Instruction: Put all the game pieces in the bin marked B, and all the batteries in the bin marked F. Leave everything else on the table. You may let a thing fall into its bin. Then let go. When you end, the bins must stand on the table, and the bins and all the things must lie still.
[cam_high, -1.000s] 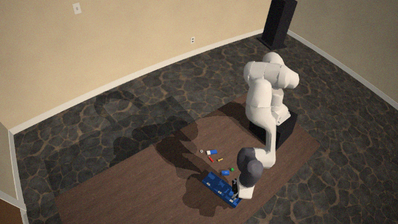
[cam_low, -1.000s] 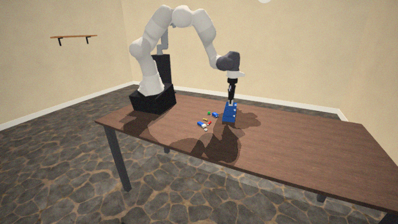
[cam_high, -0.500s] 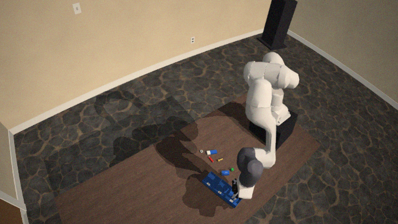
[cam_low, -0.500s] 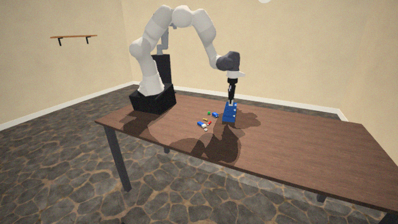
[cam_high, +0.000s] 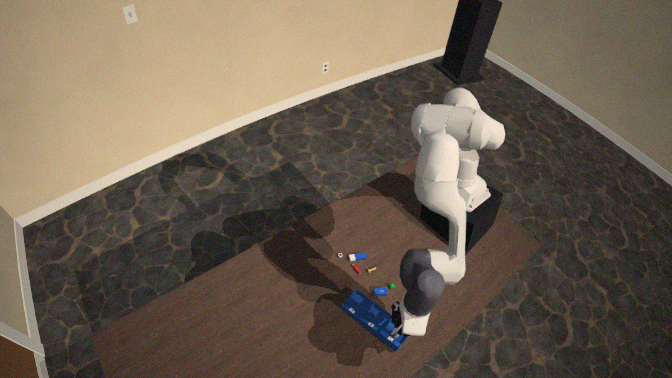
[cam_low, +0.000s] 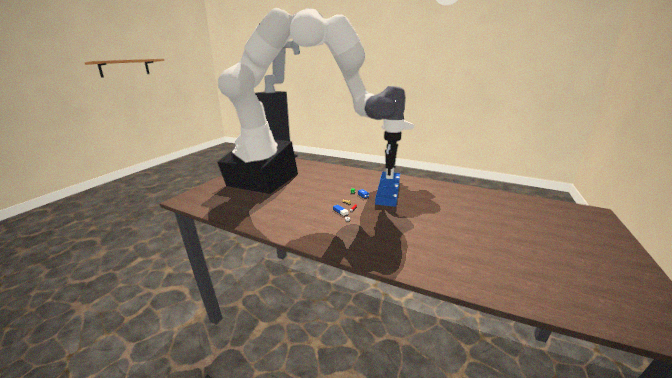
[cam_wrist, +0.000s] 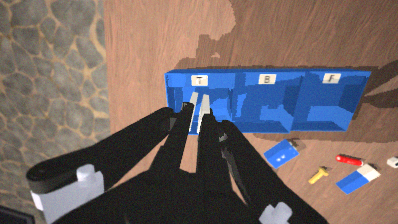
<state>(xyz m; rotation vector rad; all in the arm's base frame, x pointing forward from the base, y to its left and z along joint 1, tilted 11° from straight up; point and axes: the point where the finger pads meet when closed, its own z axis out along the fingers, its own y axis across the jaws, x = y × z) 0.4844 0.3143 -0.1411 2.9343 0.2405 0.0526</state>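
A blue three-part tray (cam_high: 362, 316) (cam_low: 387, 200) holds bins T, B (cam_wrist: 260, 107) and F (cam_wrist: 325, 107). Bins B and F look empty in the wrist view. My gripper (cam_low: 390, 175) (cam_wrist: 198, 102) is partly open, with nothing seen between its fingers, pointing down over bin T, whose floor it partly hides. A small red cylinder (cam_high: 356, 269) (cam_low: 353, 207) (cam_wrist: 349, 160), a yellow piece (cam_high: 371, 270) (cam_low: 346, 202) (cam_wrist: 318, 175), a small white piece (cam_high: 340, 255) (cam_low: 347, 219) (cam_wrist: 393, 162) and a green piece (cam_high: 392, 286) (cam_low: 353, 191) lie on the table. The gripper hides the green one in the wrist view.
A blue block with a metal end (cam_high: 380, 291) (cam_low: 363, 194) (cam_wrist: 281, 153) lies close beside the tray. A blue and white block (cam_high: 360, 257) (cam_low: 340, 210) (cam_wrist: 352, 182) lies near the red cylinder. The table edge is close to the T end.
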